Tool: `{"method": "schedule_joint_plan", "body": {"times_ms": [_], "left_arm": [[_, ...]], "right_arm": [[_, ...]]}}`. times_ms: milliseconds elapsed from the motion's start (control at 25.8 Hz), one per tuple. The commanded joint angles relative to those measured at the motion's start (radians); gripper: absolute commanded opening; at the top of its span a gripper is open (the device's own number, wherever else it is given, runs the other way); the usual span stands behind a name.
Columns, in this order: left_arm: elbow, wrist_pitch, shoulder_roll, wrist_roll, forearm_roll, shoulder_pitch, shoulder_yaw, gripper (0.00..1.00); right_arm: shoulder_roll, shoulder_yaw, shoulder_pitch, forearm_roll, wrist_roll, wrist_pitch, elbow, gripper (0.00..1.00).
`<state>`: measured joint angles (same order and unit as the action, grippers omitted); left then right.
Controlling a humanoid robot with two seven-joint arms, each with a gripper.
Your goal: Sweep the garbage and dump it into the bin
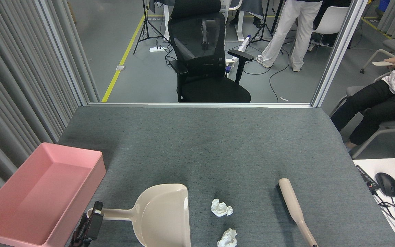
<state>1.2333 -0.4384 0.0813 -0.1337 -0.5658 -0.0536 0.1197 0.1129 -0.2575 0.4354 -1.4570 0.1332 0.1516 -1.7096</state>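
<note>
**Hazards and clearances, left to right**

- Bin [29, 192]: pink tray at the table's left edge, empty, its near corner overhanging. A nudge from my arm could shift it off the edge.
- Left gripper [93, 219]: dark, at the tip of the dustpan handle. I cannot tell whether it is clamped on the handle or released. A loose hold, I judge, would let the pan twist under load.
- Dustpan [163, 216]: beige, flat on the felt, mouth facing right, close to the bin wall; little room for swinging the handle.
- Garbage: two tissue balls, one [221, 208] just right of the pan mouth, one [227, 237] near the front edge. The nearer ball could roll off the front if swept carelessly.
- Brush [295, 209]: lying free, handle running off the bottom of the view. Right gripper not visible.
- Table [218, 144]: far half bare, ample room there.
</note>
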Motion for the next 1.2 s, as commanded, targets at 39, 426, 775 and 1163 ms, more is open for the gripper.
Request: {"method": "schedule_joint_plan", "body": {"times_ms": [39,426,775,1163], "left_arm": [[0.0,-0.002,0.0,-0.003,-0.009,0.001,0.001,1.0],[0.002,-0.003,-0.002,-0.009,-0.031,0.001,0.001,1.0],[0.008,-0.003,-0.003,-0.009,-0.04,0.001,0.001,1.0],[0.008,-0.005,-0.005,-0.015,-0.046,-0.002,0.0,0.91]], "right_arm": [[-0.03,0.001,-0.015,-0.026,0.006,0.0,0.001,0.98],[-0.038,0.038,-0.029,-0.037,0.008,-0.023,0.027,0.98],[-0.052,0.052,-0.063,-0.039,0.008,-0.024,0.067,0.97],[-0.05,0.052,-0.083,-0.04,0.014,-0.023,0.123,0.86]]}}
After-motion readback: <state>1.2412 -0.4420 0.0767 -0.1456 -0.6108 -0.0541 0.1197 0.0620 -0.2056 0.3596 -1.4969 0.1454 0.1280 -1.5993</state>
